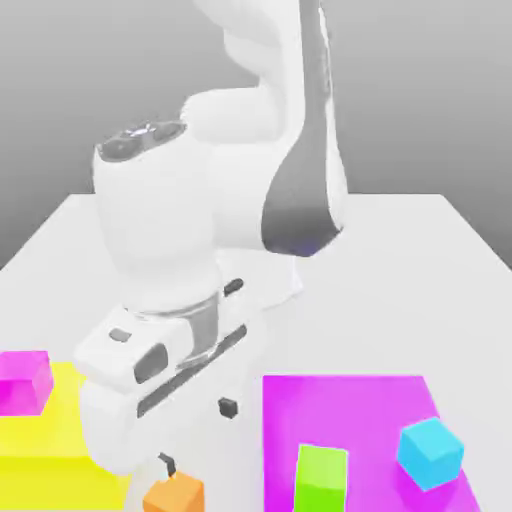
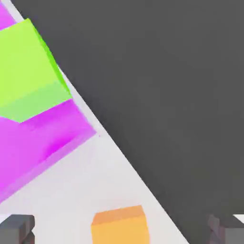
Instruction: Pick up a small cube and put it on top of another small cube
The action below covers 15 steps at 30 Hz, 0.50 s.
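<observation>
The small orange cube [image 1: 172, 493] sits on the white table near its front edge, between the big yellow and big magenta blocks. My gripper [image 1: 197, 435] hangs just above it, open, with one dark fingertip [image 1: 165, 462] close over the cube and the other fingertip [image 1: 228, 407] farther back. In the hand view the orange cube [image 2: 120, 226] lies between the two grey fingers [image 2: 16, 228] of the gripper [image 2: 123, 231], which stand wide apart and clear of its sides.
A small magenta cube [image 1: 25, 380] rests on the big yellow block [image 1: 50, 440] at the exterior view's left. The big magenta block [image 1: 350, 410] on the right carries a green cube [image 1: 322, 478] and a small cyan cube [image 1: 430, 452]. The table edge [image 2: 143, 181] runs close to the orange cube.
</observation>
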Motion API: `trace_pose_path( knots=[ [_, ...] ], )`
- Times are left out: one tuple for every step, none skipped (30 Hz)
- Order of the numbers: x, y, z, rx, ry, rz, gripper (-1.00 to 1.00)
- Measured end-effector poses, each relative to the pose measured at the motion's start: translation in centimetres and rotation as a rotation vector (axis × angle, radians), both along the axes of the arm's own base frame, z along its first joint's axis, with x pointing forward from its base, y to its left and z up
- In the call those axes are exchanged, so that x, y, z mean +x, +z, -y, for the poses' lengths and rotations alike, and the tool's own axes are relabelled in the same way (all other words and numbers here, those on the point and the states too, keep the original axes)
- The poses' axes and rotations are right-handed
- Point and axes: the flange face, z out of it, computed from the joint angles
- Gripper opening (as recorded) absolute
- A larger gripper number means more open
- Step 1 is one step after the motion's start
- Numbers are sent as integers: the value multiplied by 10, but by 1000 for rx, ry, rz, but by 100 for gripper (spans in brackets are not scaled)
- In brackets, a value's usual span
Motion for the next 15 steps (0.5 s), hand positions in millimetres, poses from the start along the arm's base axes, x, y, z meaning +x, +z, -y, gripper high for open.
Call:
trace_pose_path(
  knots=[
    [-3, -10, 4, -20, 29, -13, 0],
    [-6, -20, 9, -40, 57, -26, 0],
    [-6, -31, 11, -51, 72, -31, 0],
    [-6, -43, 12, -57, 80, -34, 0],
    [-6, -56, 13, -60, 84, -35, 0],
    [-6, -70, 13, -61, 86, -36, 0],
    [-7, -84, 13, -60, 86, -37, -100],
    [-7, -84, 13, -60, 86, -37, -100],
    [-7, -84, 13, -60, 86, -38, -100],
    [-7, -84, 13, -60, 86, -38, -100],
    [-8, -85, 13, -59, 86, -39, -100],
    [-8, -85, 13, -59, 86, -40, -100],
    [-8, -92, 13, -59, 86, -40, -100],
    [-8, -88, 13, -59, 86, -40, -100],
    [-7, -79, 13, -60, 88, -38, -100]
  ],
)
